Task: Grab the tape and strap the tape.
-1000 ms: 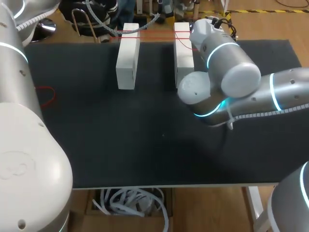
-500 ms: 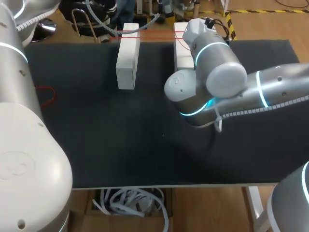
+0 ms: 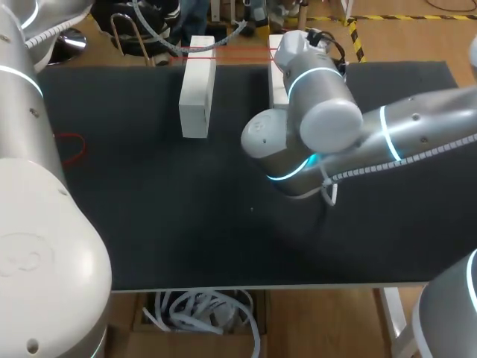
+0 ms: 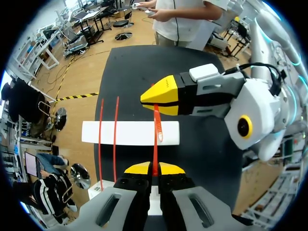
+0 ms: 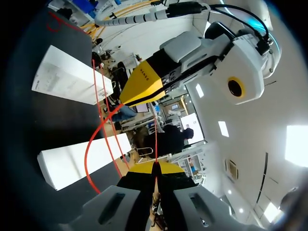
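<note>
Two white blocks [image 3: 197, 86] [image 3: 278, 82] stand side by side at the table's far edge, the right one partly hidden by my right arm [image 3: 320, 119]. Thin red tape [image 3: 238, 51] runs across both. In the left wrist view my left gripper [image 4: 154, 168] is shut on a red tape strand [image 4: 155, 139] above a white block [image 4: 130, 133]; my right gripper [image 4: 145, 99] faces it, shut on the same strand. In the right wrist view my right gripper [image 5: 155, 168] pinches the tape [image 5: 155, 139], with the left gripper [image 5: 122, 102] just ahead. Neither gripper's fingers show in the head view.
The black table mat [image 3: 149, 224] stretches toward the front. A loose red tape piece [image 3: 71, 149] lies at the left edge beside my left arm [image 3: 30, 186]. Two more red strands [image 4: 108, 137] cross the block beside the held one.
My right arm has swung leftward and toward the far edge, now covering more of the right white block. The blocks and my left arm stayed put.
</note>
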Robot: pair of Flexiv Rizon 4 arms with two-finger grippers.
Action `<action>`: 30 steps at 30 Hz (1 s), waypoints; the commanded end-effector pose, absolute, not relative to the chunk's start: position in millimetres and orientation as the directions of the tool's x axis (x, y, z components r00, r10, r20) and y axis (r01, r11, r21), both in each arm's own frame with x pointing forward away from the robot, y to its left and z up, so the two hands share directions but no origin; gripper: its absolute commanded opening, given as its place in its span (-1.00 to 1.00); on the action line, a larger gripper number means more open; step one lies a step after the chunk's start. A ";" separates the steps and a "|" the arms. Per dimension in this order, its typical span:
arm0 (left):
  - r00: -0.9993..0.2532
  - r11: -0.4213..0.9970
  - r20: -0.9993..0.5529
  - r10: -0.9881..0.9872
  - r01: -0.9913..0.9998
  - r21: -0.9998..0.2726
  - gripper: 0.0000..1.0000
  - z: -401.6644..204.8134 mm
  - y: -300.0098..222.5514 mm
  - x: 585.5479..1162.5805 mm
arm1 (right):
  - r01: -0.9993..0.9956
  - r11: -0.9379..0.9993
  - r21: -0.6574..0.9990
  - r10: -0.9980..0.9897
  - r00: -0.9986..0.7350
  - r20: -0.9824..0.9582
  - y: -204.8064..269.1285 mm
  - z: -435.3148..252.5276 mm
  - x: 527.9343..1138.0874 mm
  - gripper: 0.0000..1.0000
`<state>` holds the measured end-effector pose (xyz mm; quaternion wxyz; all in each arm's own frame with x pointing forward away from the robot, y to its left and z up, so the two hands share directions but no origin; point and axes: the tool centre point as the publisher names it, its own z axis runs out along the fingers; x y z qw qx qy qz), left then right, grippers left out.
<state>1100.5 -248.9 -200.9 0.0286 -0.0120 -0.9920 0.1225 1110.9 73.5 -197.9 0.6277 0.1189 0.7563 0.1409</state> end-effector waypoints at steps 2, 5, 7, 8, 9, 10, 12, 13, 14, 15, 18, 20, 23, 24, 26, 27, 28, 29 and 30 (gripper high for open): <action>-0.998 0.971 0.055 0.030 0.016 -0.240 -1.00 -200.5 -249.4 1100.6 | 0.041 0.933 0.357 0.359 -0.165 -0.919 79.9 -200.0 1113.3 -1.00; -0.998 0.971 0.055 0.030 0.016 -0.240 -1.00 -200.5 -249.4 1100.6 | 0.039 0.937 0.348 0.349 -0.166 -0.922 82.7 -200.6 1114.6 -1.00; -0.998 0.971 0.055 0.030 0.016 -0.240 -1.00 -200.5 -249.4 1100.6 | 0.037 0.937 0.346 0.347 -0.167 -0.923 85.6 -201.6 1115.0 -1.00; -0.998 0.971 0.055 0.030 0.016 -0.240 -1.00 -200.5 -249.4 1100.6 | 0.037 0.938 0.345 0.347 -0.168 -0.923 87.4 -201.8 1115.0 -1.00; -0.998 0.971 0.055 0.030 0.016 -0.240 -1.00 -200.5 -249.4 1100.6 | 0.036 0.938 0.345 0.346 -0.169 -0.923 88.8 -202.1 1114.9 -1.00; -0.998 0.971 0.055 0.030 0.016 -0.240 -1.00 -200.5 -249.4 1100.6 | 0.034 0.938 0.346 0.346 -0.171 -0.922 89.8 -202.8 1115.1 -1.00; -0.998 0.971 0.055 0.030 0.016 -0.240 -1.00 -200.5 -249.4 1100.6 | 0.034 0.938 0.346 0.346 -0.174 -0.922 90.7 -204.4 1115.1 -1.00; -0.998 0.971 0.055 0.030 0.016 -0.240 -1.00 -200.5 -249.4 1100.6 | 0.033 0.938 0.344 0.344 -0.176 -0.922 92.3 -204.6 1114.1 -1.00; -0.998 0.971 0.055 0.030 0.016 -0.240 -1.00 -200.5 -249.4 1100.6 | 0.033 0.939 0.343 0.344 -0.177 -0.922 93.3 -204.5 1113.3 -1.00; -0.998 0.971 0.055 0.030 0.016 -0.240 -1.00 -200.5 -249.4 1100.6 | 0.033 0.939 0.343 0.343 -0.179 -0.922 93.5 -204.6 1113.2 -1.00; -0.998 0.971 0.055 0.030 0.016 -0.240 -1.00 -200.5 -249.4 1100.6 | 0.033 0.940 0.340 0.340 -0.181 -0.923 93.5 -205.9 1113.5 -1.00; -0.998 0.971 0.055 0.030 0.016 -0.240 -1.00 -200.5 -249.4 1100.6 | 0.035 0.940 0.338 0.339 -0.181 -0.923 93.5 -206.0 1113.6 -1.00; -0.998 0.971 0.055 0.030 0.016 -0.240 -1.00 -200.5 -249.4 1100.6 | 0.036 0.943 0.330 0.331 -0.179 -0.926 94.4 -205.1 1113.9 -1.00; -0.998 0.971 0.055 0.030 0.016 -0.240 -1.00 -200.5 -249.4 1100.6 | 0.037 0.948 0.316 0.318 -0.181 -0.931 94.6 -204.8 1113.9 -1.00; -0.998 0.971 0.055 0.030 0.016 -0.240 -1.00 -200.5 -249.4 1100.6 | 0.036 0.950 0.311 0.312 -0.182 -0.932 94.6 -204.8 1114.0 -1.00; -0.998 0.971 0.055 0.030 0.016 -0.240 -1.00 -200.5 -249.4 1100.6 | 0.035 0.951 0.307 0.308 -0.181 -0.934 94.5 -204.7 1114.3 -1.00; -0.998 0.971 0.055 0.030 0.016 -0.240 -1.00 -200.5 -249.4 1100.6 | 0.033 0.952 0.305 0.306 -0.181 -0.935 94.6 -204.5 1114.9 -1.00; -0.998 0.971 0.055 0.030 0.016 -0.240 -1.00 -200.5 -249.4 1100.6 | 0.030 0.953 0.302 0.303 -0.181 -0.936 95.0 -204.1 1115.4 -1.00; -0.998 0.971 0.055 0.030 0.016 -0.240 -1.00 -200.5 -249.4 1100.6 | 0.030 0.953 0.302 0.302 -0.181 -0.936 95.2 -203.8 1115.5 -1.00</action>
